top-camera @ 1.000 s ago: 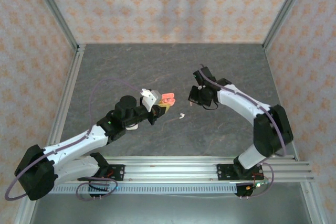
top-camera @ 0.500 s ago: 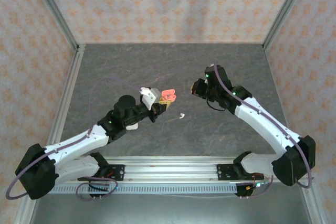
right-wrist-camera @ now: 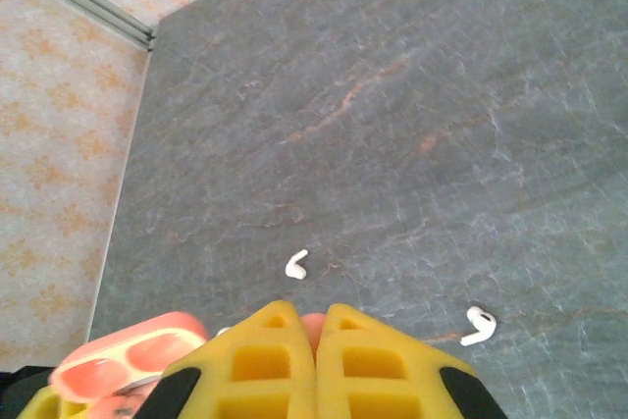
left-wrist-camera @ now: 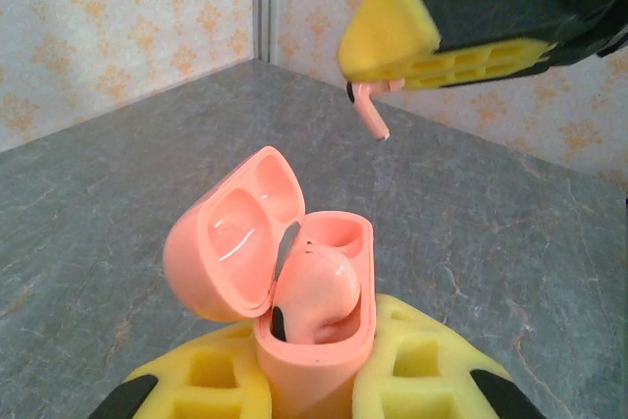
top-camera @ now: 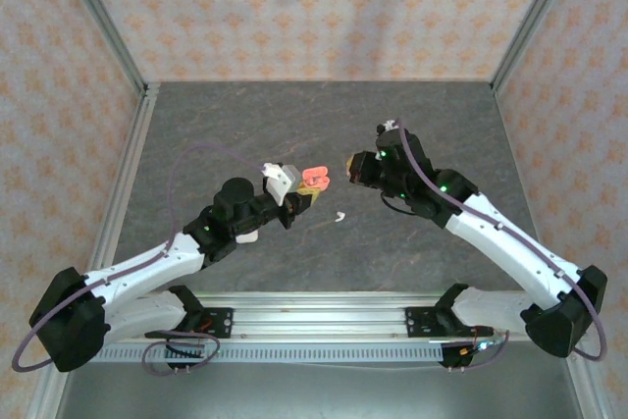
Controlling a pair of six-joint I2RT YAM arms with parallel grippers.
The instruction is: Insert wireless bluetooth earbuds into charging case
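No legible text, label, brand, number or sign. The pink charging case [left-wrist-camera: 314,365], the grey worktop [top-camera: 245,125] and the patterned walls [top-camera: 294,7] bear no readable marking; the walls carry ornament only.

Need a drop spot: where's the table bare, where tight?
Crowded: mid-table, where the left gripper holds the open pink charging case, the right gripper pinches a pink earbud close by, and a white earbud lies loose. Bare: the far strip of grey stone-look tabletop between them and the back wall; the near-centre patch between the white earbud and the metal rail.
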